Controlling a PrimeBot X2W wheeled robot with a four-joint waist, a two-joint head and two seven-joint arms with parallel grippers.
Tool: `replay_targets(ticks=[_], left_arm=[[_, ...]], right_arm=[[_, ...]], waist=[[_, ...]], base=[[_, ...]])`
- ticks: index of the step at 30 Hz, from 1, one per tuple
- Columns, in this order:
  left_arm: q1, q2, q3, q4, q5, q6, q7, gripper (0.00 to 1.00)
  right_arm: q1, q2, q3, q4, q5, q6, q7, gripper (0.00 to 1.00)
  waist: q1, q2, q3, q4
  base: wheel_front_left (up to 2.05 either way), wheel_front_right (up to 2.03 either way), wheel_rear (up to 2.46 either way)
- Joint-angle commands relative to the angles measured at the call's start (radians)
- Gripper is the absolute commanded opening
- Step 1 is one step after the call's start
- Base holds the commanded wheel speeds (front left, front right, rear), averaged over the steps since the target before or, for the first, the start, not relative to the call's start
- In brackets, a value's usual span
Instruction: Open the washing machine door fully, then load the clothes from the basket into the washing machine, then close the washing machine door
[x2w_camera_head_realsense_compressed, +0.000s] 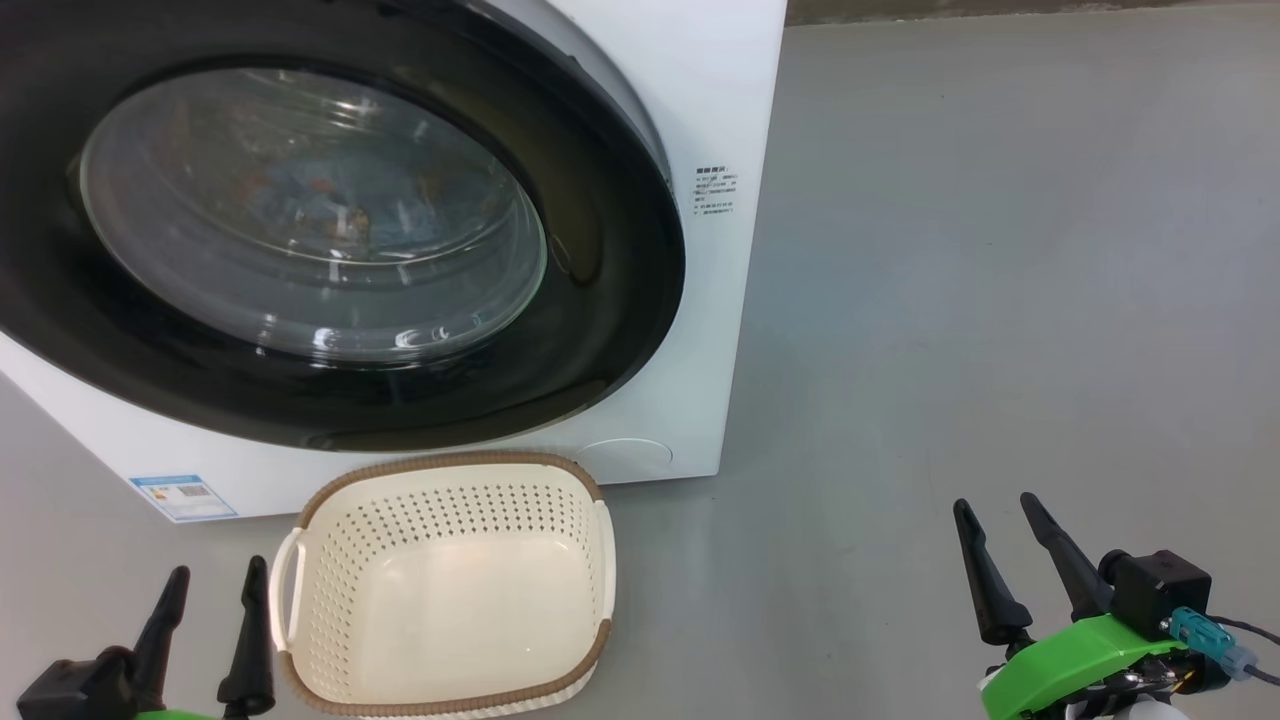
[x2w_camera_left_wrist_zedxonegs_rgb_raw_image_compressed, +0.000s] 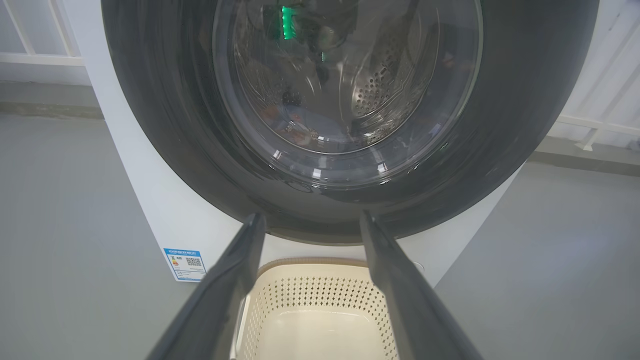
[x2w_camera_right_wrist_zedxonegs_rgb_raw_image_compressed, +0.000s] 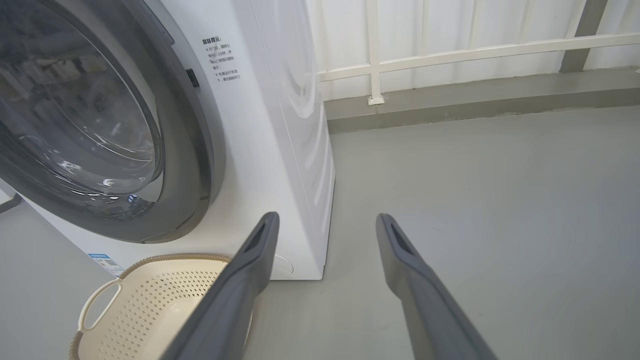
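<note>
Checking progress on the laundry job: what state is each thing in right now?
washing machine door: shut.
clothes: inside the drum.
basket: upright on the floor, empty.
left end effector: open, holding nothing.
right end effector: open, holding nothing.

The white washing machine (x2w_camera_head_realsense_compressed: 720, 100) stands ahead of the left end effector (x2w_camera_head_realsense_compressed: 218, 567) and forward-left of the right end effector (x2w_camera_head_realsense_compressed: 996, 501). Its glossy black washing machine door (x2w_camera_head_realsense_compressed: 600, 250) is shut. Behind the bulging glass lie what seem to be the clothes (x2w_camera_head_realsense_compressed: 330, 200), bluish with orange flecks. The basket (x2w_camera_head_realsense_compressed: 450, 462), cream, perforated and brown-rimmed, sits upright just right of the left end effector, its bare bottom showing.
</note>
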Motion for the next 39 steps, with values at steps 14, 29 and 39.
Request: replay_targets(ticks=[14, 29, 39], left_arm=[[0.005, -0.034, -0.007, 0.044, -0.003, 0.000, 0.002, 0.00], [0.006, -0.065, -0.001, 0.064, -0.126, 0.000, 0.039, 0.00], [-0.006, -0.073, 0.011, 0.063, -0.222, 0.000, 0.068, 0.00]], right_arm=[[0.003, 0.011, 0.005, 0.041, 0.003, 0.000, 0.002, 0.00], [0.016, 0.025, -0.008, 0.048, 0.137, 0.000, 0.039, 0.00], [0.014, 0.029, -0.019, 0.035, 0.242, -0.001, 0.069, 0.00]], waist=[[0.0000, 0.0000, -0.004, 0.003], [0.0001, 0.0000, -0.012, 0.012], [0.0001, 0.0000, -0.017, 0.019]], base=[[0.00, 0.00, 0.00], [0.00, 0.00, 0.00], [0.00, 0.00, 0.00]])
